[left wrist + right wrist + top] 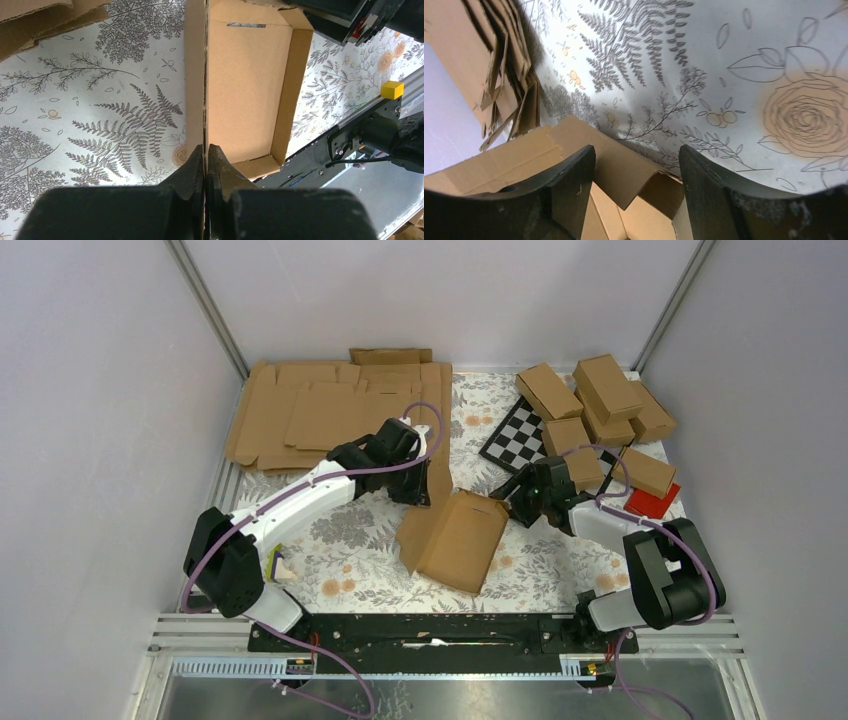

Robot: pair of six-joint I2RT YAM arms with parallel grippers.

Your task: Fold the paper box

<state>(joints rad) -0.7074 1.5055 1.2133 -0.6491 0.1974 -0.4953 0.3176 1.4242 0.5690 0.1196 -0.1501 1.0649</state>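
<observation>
The paper box (455,537) is a half-formed brown cardboard tray in the middle of the floral table, side walls raised. My left gripper (418,490) is shut on the edge of its upright flap; in the left wrist view the box (247,85) runs away from my pinched gripper (206,150). My right gripper (512,498) is open at the box's far right end. In the right wrist view the gripper (636,165) has its jaws wide apart over a folded flap of the box (624,170).
A thick pile of flat cardboard blanks (330,410) lies at the back left. Several finished cartons (600,405) stand at the back right by a checkerboard (520,435) and a red piece (652,502). The black rail (430,630) runs along the near edge.
</observation>
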